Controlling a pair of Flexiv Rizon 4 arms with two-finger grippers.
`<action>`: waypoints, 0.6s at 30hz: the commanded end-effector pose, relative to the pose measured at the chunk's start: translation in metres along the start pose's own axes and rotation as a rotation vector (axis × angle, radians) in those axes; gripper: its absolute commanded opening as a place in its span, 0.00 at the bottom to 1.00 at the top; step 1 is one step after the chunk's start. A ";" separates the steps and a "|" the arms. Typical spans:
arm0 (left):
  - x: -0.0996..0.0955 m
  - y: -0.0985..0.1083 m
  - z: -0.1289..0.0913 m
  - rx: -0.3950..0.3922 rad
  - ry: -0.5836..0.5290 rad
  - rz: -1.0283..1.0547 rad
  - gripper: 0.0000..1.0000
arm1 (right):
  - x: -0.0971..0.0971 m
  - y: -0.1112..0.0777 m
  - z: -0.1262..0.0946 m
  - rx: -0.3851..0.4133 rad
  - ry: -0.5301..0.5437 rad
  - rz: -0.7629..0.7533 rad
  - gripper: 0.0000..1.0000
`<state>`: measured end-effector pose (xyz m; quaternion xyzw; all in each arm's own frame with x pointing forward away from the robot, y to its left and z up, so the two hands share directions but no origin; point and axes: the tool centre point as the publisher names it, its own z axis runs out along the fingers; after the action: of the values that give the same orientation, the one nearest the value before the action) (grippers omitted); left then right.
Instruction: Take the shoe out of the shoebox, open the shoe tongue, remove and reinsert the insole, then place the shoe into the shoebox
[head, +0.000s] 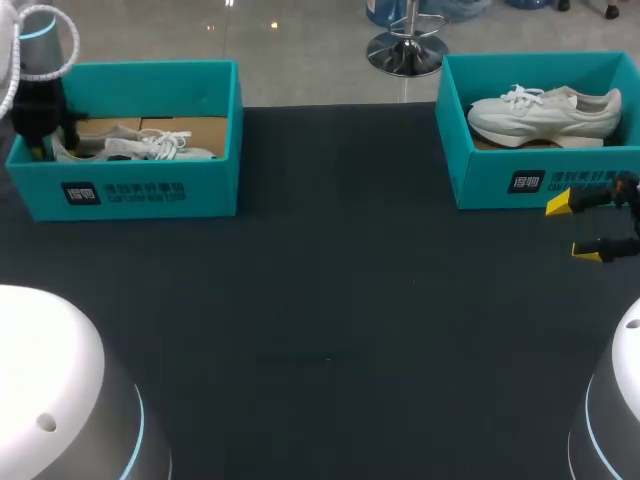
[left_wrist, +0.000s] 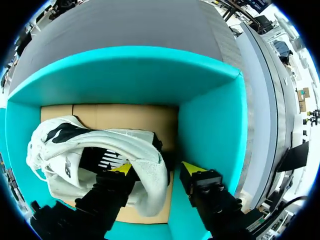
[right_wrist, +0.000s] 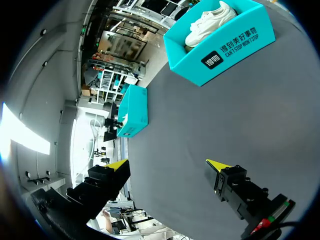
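Left wrist view question, from someone standing by the rig: the left gripper (left_wrist: 157, 170) is down inside the left shoebox (left_wrist: 210, 125), fingers spread fairly wide, with the heel of the shoe (left_wrist: 100, 150) between them. One yellow tip looks tucked in at the collar, and the other sits between the heel and the box wall. Is that a grip still?

Reply: not from where I'm looking. I see a sliver of gap on the wall side, so I'd call it open and straddling, holding nothing. The shoe looks upright on the cardboard floor, toe end away from the fingers, laces trailing at the far end. Step one, getting it out, is already done; it's been put back.

So what makes the release good?

Reply: I'd open clear of the stiff back of the heel and the soft collar lining, then lift straight up so the fingers don't drag the shoe along. The outer finger has little room beside that wall, so no sideways shove. Further off, the right gripper (head: 578, 228) hangs over the table (head: 330, 300), tips well apart and empty, just in front of the right shoebox (head: 500, 180). A second shoe (head: 545, 112) sits upright in there — I'd leave that one alone.
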<state>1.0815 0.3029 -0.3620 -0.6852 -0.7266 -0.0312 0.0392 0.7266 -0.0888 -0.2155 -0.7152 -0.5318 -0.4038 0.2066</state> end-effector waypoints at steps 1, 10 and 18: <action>0.003 -0.004 -0.019 -0.011 -0.009 -0.003 1.00 | 0.001 -0.001 0.000 -0.001 -0.005 0.001 1.00; -0.006 -0.018 -0.059 -0.037 -0.055 -0.041 1.00 | 0.001 -0.001 0.000 -0.001 -0.005 0.001 1.00; -0.014 -0.033 -0.095 -0.078 -0.106 -0.089 1.00 | 0.001 -0.001 0.000 -0.001 -0.005 0.001 1.00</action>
<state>1.0679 0.2783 -0.2841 -0.6537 -0.7565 -0.0133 -0.0135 0.7267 -0.0889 -0.2156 -0.7152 -0.5317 -0.4037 0.2065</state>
